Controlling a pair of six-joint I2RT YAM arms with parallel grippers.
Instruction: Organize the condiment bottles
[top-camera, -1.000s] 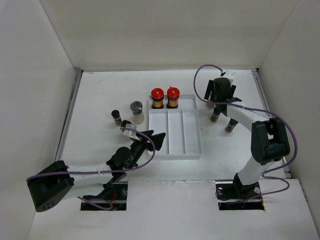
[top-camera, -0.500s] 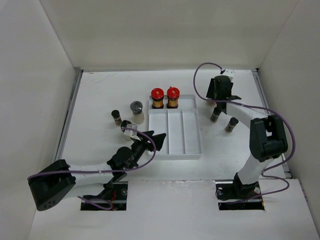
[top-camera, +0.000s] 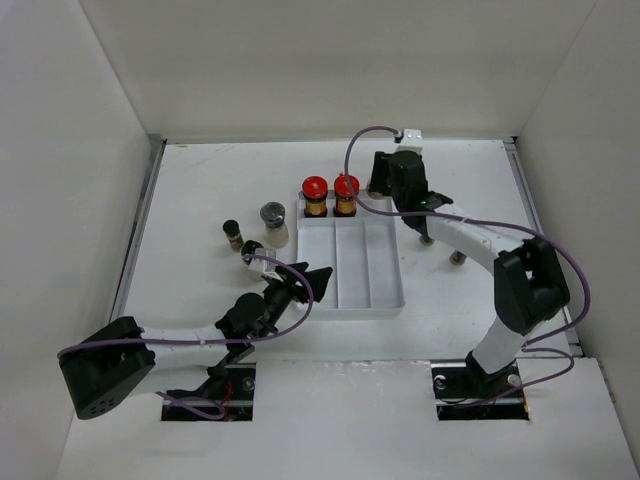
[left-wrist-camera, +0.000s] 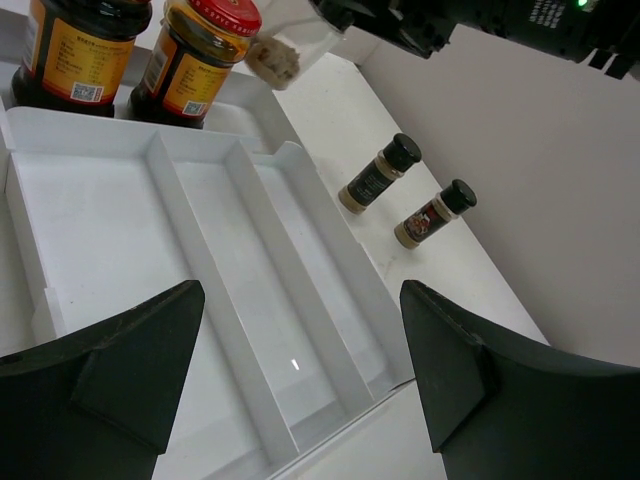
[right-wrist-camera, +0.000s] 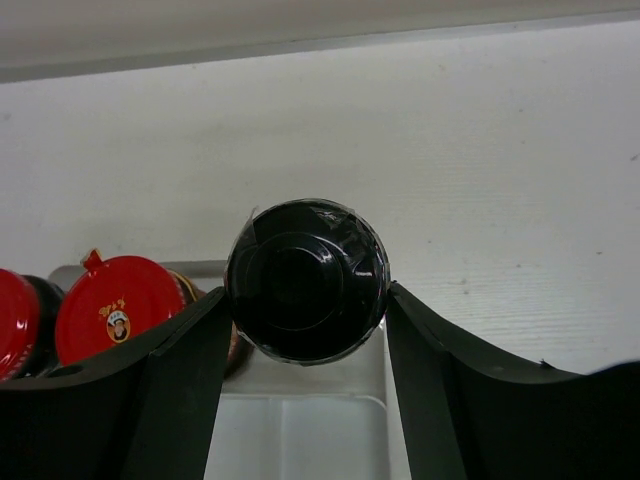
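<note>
My right gripper (top-camera: 393, 186) is shut on a wide, clear black-capped jar (right-wrist-camera: 306, 280) and holds it over the back right corner of the white divided tray (top-camera: 351, 272), beside the two red-capped amber bottles (top-camera: 315, 194) (top-camera: 346, 192). The held jar also shows in the left wrist view (left-wrist-camera: 275, 60). Two dark black-capped jars (left-wrist-camera: 380, 172) (left-wrist-camera: 434, 212) stand right of the tray. A silver-topped clear shaker (top-camera: 273, 223) and two dark jars (top-camera: 232, 233) (top-camera: 252, 250) stand left of it. My left gripper (top-camera: 312, 280) is open and empty at the tray's near left edge.
The tray's three long compartments (left-wrist-camera: 100, 230) hold nothing. White walls close in the table on the left, back and right. The right arm's purple cable (top-camera: 360, 150) loops over the back of the table.
My right gripper has moved left from the group of jars on the right, carrying one black-capped jar to the tray's back right corner. The left arm has not moved.
</note>
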